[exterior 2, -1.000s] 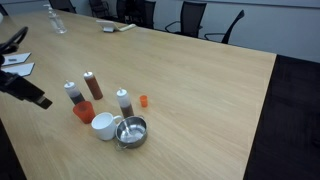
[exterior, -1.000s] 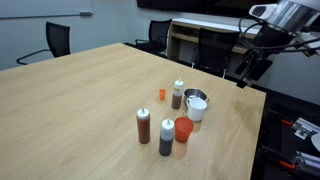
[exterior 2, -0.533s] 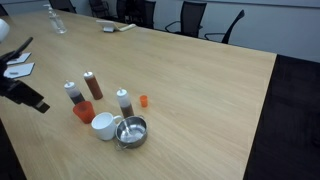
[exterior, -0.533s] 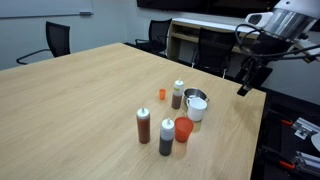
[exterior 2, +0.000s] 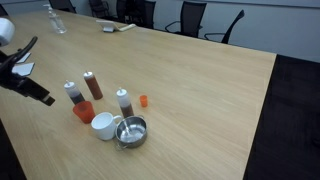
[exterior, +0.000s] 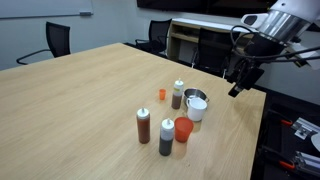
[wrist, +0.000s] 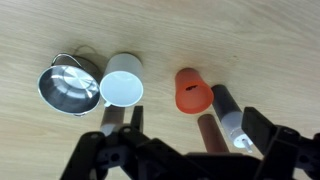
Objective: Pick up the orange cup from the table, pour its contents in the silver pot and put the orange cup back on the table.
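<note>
The orange cup [exterior: 184,129] [exterior 2: 83,112] stands upright on the table [exterior: 80,90] [exterior 2: 200,80] in a cluster of items. Beyond a white cup [exterior: 197,110] [exterior 2: 103,125] sits the silver pot [exterior: 194,96] [exterior 2: 131,131]. My gripper [exterior: 238,80] [exterior 2: 40,95] hangs open and empty in the air above the table, apart from the cluster. Looking down in the wrist view, the orange cup [wrist: 190,90] lies just ahead of the gripper [wrist: 190,125], between its spread fingers, and the silver pot [wrist: 70,87] is to the left past the white cup [wrist: 122,82].
Three white-capped squeeze bottles [exterior: 143,125] [exterior: 166,137] [exterior: 178,94] crowd around the cup, two of them [wrist: 225,110] [wrist: 208,135] right beside it in the wrist view. A tiny orange piece [exterior: 161,93] [exterior 2: 144,100] stands nearby. Office chairs [exterior: 58,40] ring the table.
The open gripper has drifted a little lower and closer to the cluster on the table. Nothing on the table has moved.
</note>
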You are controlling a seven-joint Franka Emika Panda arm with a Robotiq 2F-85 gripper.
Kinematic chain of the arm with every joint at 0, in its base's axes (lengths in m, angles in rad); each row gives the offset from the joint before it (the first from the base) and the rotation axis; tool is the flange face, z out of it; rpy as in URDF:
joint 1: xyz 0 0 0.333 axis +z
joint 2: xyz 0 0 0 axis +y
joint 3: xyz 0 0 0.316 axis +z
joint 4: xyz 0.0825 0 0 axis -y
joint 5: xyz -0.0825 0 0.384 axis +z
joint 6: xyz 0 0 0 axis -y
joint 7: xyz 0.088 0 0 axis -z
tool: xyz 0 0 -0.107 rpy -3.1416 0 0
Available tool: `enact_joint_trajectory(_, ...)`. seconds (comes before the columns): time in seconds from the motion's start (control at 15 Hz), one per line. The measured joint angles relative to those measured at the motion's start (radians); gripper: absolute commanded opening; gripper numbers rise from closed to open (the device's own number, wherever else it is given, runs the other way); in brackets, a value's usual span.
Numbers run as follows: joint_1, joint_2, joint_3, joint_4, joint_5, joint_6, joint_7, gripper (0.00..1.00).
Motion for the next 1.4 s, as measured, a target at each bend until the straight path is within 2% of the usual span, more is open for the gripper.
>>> enact_joint_trajectory(0.2,0.06,0.115,0.023,-0.001,0.063,0.158,0.014,1.0)
enact_joint_trajectory(0.33,0.082,0.2,0.053,-0.002,0.062,0.24,0.03,1.0)
enact_joint_trajectory(0.4,0.074,0.242,0.074,-0.003,0.034,0.267,0.053,1.0)
enact_joint_trajectory(0.47,0.045,0.284,0.098,-0.003,-0.04,0.29,0.105,1.0)
enact_joint_trajectory(0.6,-0.079,0.33,0.166,0.0,-0.226,0.295,0.214,1.0)
enact_joint_trajectory(0.67,-0.103,0.334,0.172,0.001,-0.248,0.295,0.229,1.0)
enact_joint_trajectory(0.93,-0.079,0.334,0.17,0.002,-0.237,0.295,0.226,1.0)
enact_joint_trajectory(1.4,-0.093,0.344,0.168,0.003,-0.269,0.305,0.269,1.0)
